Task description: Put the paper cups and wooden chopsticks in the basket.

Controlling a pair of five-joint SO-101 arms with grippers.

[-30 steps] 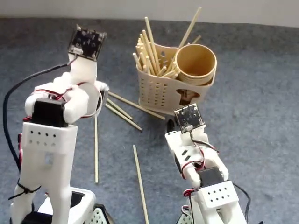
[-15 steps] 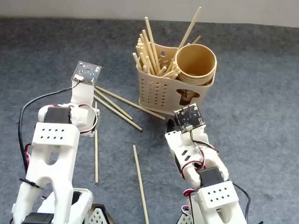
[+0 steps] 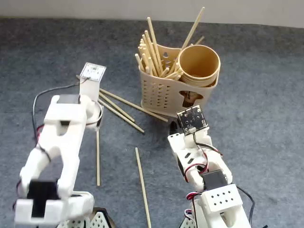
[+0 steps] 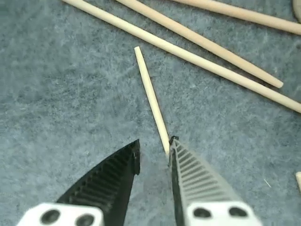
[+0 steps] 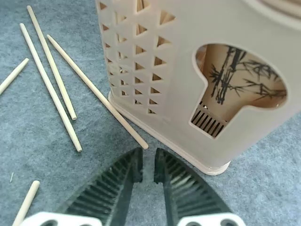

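The cream basket (image 3: 161,92) stands upright at the back with several wooden chopsticks (image 3: 153,50) and stacked paper cups (image 3: 199,64) inside. Three chopsticks (image 3: 124,107) lie fanned on the carpet left of it, and two more (image 3: 98,156) (image 3: 142,185) lie nearer the arms. My left gripper (image 4: 154,145) is open and low over the carpet, one chopstick (image 4: 151,96) ending at its pale fingertip (image 4: 175,143). My right gripper (image 5: 148,153) is shut with nothing in it, just short of the basket's (image 5: 155,56) lower corner, where a cup (image 5: 235,94) shows through the cut-out.
Grey carpet (image 3: 266,109) covers the table, with open room right of the basket. The left arm (image 3: 66,128) leans over the upper end of the near-left chopstick. The right arm (image 3: 199,161) sits in front of the basket.
The left arm has swung down and forward from a raised pose, bringing its gripper low over the loose chopsticks. The right arm, basket and chopsticks have not moved.
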